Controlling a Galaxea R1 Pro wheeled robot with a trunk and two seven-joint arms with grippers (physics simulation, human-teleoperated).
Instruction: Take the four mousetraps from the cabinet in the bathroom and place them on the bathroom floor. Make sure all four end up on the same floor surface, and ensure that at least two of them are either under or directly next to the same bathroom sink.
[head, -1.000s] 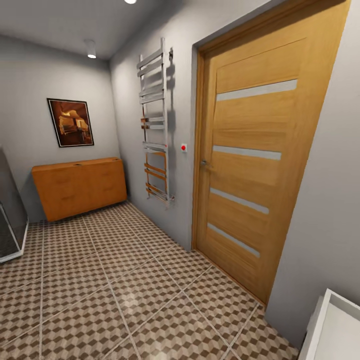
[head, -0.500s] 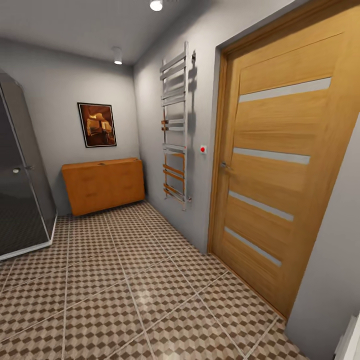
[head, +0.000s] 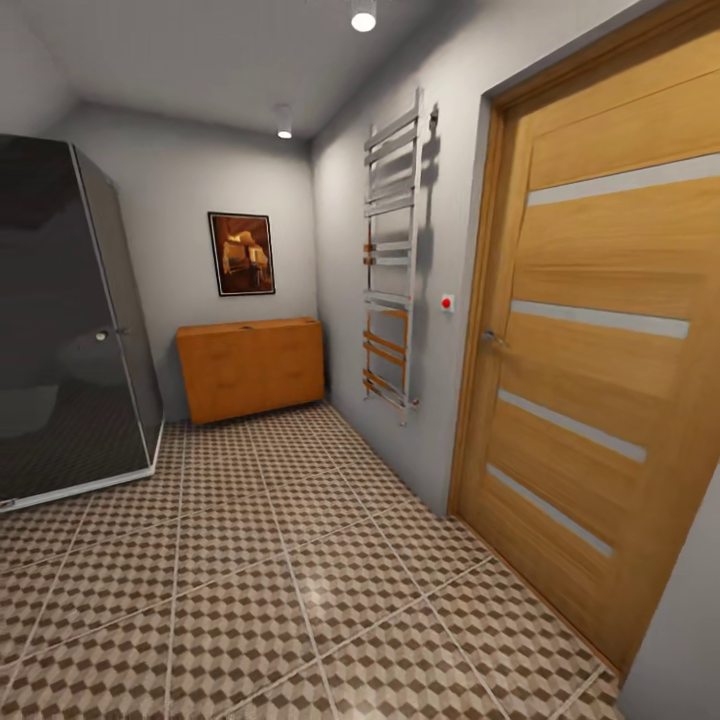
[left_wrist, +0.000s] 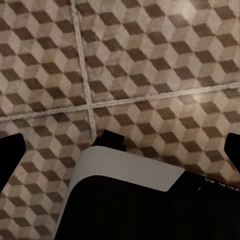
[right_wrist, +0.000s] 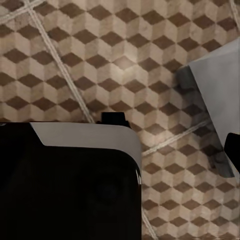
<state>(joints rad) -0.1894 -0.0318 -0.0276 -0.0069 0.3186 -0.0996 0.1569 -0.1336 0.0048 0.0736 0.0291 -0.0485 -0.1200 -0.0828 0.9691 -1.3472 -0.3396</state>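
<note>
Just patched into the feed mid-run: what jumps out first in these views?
The wooden door dominates the right wall, with a chrome towel rail beside it. At the far wall sits the orange-brown cabinet under a framed picture, and a dark glass shower stands on the left. The cube-patterned floor stretches between.

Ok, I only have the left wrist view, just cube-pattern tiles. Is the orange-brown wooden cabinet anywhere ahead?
Observer: Yes. The head view has the low orange-brown wooden cabinet against the far wall, across the cube-patterned tiled floor.
Operator: What's beside it?
Observer: A dark glass shower enclosure stands to its left in that view.
Operator: And along the right wall?
Observer: A chrome ladder towel rail, then a wooden door with pale strips.
</note>
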